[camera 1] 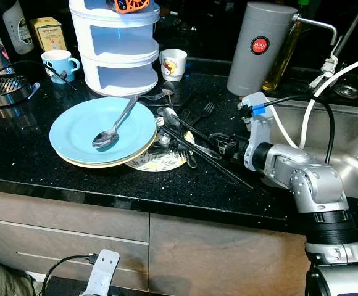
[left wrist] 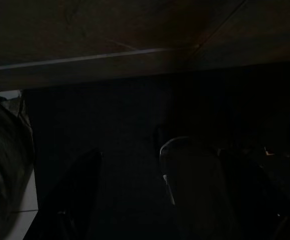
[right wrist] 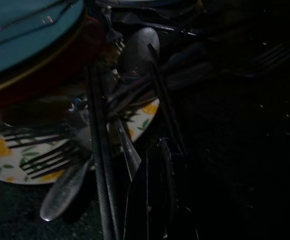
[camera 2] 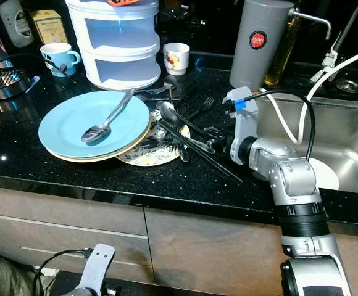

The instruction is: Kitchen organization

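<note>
On the black worktop [camera 1: 55,166] the right hand [camera 1: 221,147] lies low at about 3 o'clock from the cutlery pile [camera 1: 182,132]. Its black fingers [right wrist: 155,195] are drawn narrow, nearly together, beside the near ends of the long dark chopsticks [camera 1: 207,157], but whether they actually grip a piece I cannot tell. The pile of forks, spoons and chopsticks lies partly on a small plate with orange-fruit print [camera 1: 163,161], which sits just beside and partly under the blue plate [camera 1: 83,126] at its 4 o'clock. The blue plate rests on a cream plate [camera 1: 114,164] and carries a spoon [camera 1: 112,128], bowl toward the near edge.

At 12 o'clock from the blue plate stands a white tiered container [camera 1: 118,52]. A blue mug [camera 1: 58,64] stands at 9 o'clock from it, a small printed cup [camera 1: 173,64] at 3 o'clock. A grey flask [camera 1: 259,46] stands at 1 o'clock from the pile, next to the sink [camera 1: 352,132].

The left hand [camera 1: 102,271] hangs idle below the worktop's edge, in front of the drawers; its wrist view is too dark to show how its fingers stand.
</note>
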Motion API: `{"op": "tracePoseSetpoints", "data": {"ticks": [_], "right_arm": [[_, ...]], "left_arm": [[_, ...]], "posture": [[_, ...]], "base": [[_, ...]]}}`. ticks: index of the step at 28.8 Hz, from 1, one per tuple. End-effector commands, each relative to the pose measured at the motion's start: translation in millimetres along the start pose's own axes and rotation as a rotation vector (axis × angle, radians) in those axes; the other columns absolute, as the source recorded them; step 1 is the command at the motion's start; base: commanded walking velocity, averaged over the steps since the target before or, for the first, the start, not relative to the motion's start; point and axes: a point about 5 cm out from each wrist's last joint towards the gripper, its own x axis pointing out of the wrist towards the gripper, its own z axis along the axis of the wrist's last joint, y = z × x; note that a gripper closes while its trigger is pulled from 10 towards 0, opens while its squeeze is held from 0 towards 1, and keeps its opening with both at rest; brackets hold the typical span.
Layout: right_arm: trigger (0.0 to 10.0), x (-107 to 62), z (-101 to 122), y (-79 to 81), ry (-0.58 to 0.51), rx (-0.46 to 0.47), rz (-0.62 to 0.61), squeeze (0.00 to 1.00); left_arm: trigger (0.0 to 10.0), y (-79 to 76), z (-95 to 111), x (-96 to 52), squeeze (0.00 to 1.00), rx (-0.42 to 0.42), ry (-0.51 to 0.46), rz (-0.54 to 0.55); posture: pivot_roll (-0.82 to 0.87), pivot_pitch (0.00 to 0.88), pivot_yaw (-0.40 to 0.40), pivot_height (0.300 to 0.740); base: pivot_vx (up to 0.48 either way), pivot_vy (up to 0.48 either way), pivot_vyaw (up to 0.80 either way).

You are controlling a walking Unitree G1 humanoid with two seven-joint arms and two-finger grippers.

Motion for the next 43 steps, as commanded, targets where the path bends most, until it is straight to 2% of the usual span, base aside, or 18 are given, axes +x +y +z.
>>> {"op": "tracePoseSetpoints", "data": {"ticks": [1, 2, 3, 4, 5, 7, 10, 11, 12, 28, 33, 34, 37, 38, 43], "right_arm": [[10.0, -1.8, 5.1, -1.2, -0.005, -0.041, -0.016, 0.00], [10.0, -1.9, 4.2, -1.7, 0.003, -0.058, -0.021, 0.00], [10.0, -1.8, 3.5, -2.1, 0.004, -0.063, -0.024, 0.09], [10.0, -1.8, 2.7, -2.2, 0.005, -0.064, -0.026, 0.66], [10.0, -1.7, 1.5, -2.0, 0.011, -0.072, -0.026, 0.98], [10.0, -1.6, 1.3, -2.6, 0.011, -0.074, -0.037, 1.00], [10.0, -1.6, 1.5, -4.6, 0.011, -0.080, -0.059, 1.00], [10.0, -2.0, 0.7, -6.8, 0.025, -0.085, -0.075, 0.94], [10.0, -2.4, -0.9, -7.4, 0.040, -0.084, -0.072, 0.00], [10.0, -5.0, -24.1, -12.9, 0.190, -0.066, -0.106, 0.00], [10.0, -3.2, -27.8, -11.9, 0.199, 0.016, -0.113, 0.00], [2.1, -3.1, -28.3, -11.6, 0.202, 0.020, -0.108, 0.00], [2.1, -3.3, -28.9, -11.9, 0.204, 0.027, -0.109, 0.00], [0.0, -3.5, -29.3, -12.5, 0.207, 0.030, -0.112, 0.00], [0.0, -3.4, -28.7, -12.7, 0.203, 0.036, -0.115, 0.00]], "left_arm": [[10.0, -1.5, -4.0, 0.0, 0.00, -0.004, 0.022, -0.001], [10.0, -1.4, -4.5, -0.1, 0.00, -0.003, 0.024, -0.001], [10.0, -1.1, -5.2, -0.2, 0.00, -0.003, 0.025, -0.001], [10.0, -0.7, -5.8, -0.4, 0.00, -0.002, 0.027, 0.000], [10.0, -0.2, -6.5, -0.6, 0.00, -0.002, 0.029, 0.001], [10.0, 1.7, -8.3, -1.2, 0.00, -0.002, 0.033, 0.003], [10.0, 3.6, -10.0, -1.9, 0.00, -0.003, 0.036, 0.006], [10.0, 4.9, -11.2, -2.3, 0.00, -0.003, 0.038, 0.007], [10.0, 5.5, -11.9, -2.6, 0.00, -0.004, 0.040, 0.008], [10.0, 7.5, -16.1, -3.7, 0.00, -0.008, 0.048, 0.014], [10.0, 7.6, -16.5, -3.8, 0.00, -0.007, 0.049, 0.014], [10.0, 7.6, -16.7, -3.8, 0.00, -0.007, 0.050, 0.015], [10.0, 7.5, -16.8, -3.8, 0.00, -0.008, 0.050, 0.015], [10.0, 7.5, -17.0, -3.8, 0.00, -0.009, 0.050, 0.015], [10.0, 6.5, -16.9, -3.6, 0.00, -0.009, 0.050, 0.015]], "posture": [[0.02, 0.000, -0.033, 0.740], [0.02, 0.000, -0.033, 0.740], [0.02, 0.000, -0.033, 0.740], [0.02, 0.000, -0.034, 0.740], [0.02, 0.000, -0.034, 0.740], [0.02, 0.000, -0.034, 0.740], [0.02, 0.000, -0.034, 0.740], [0.02, 0.000, -0.034, 0.740], [0.02, 0.000, -0.034, 0.740], [0.02, 0.000, -0.037, 0.740], [0.02, 0.000, -0.037, 0.740], [0.02, 0.000, -0.037, 0.740], [0.02, 0.000, -0.040, 0.740], [0.02, 0.000, -0.040, 0.740], [0.02, 0.000, -0.040, 0.740]], "base": [[0.000, 0.000, 0.00], [0.000, 0.000, 0.00], [0.000, 0.000, 0.00], [0.000, 0.000, 0.00], [0.000, 0.000, 0.00], [0.000, 0.000, 0.00], [0.000, 0.000, 0.00], [0.000, 0.000, 0.00], [0.000, 0.000, 0.00], [0.000, 0.000, 0.00], [0.000, 0.000, 0.00], [0.000, 0.000, 0.00], [0.000, 0.000, 0.00], [0.000, 0.000, 0.00], [0.000, 0.000, 0.00]]}}
